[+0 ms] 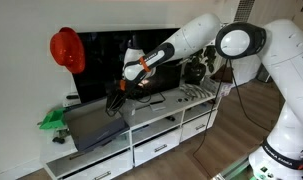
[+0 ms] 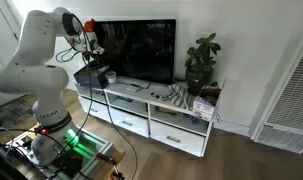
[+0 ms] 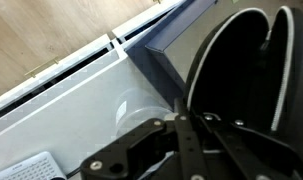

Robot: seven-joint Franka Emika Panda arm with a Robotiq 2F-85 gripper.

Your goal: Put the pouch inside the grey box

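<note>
The small dark soft pouch (image 1: 116, 100) is hanging left of frame centre, apparently pinched between the fingers of the gripper (image 1: 122, 89). The wide dark grey shallow box (image 1: 91, 128) is lying just below-left, lengthwise along the white TV stand (image 1: 156, 132).

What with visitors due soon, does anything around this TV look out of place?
In an exterior view a red helmet sits on the TV's upper corner, an odd perch that covers part of the screen. Nothing looks spilled or broken.
</note>
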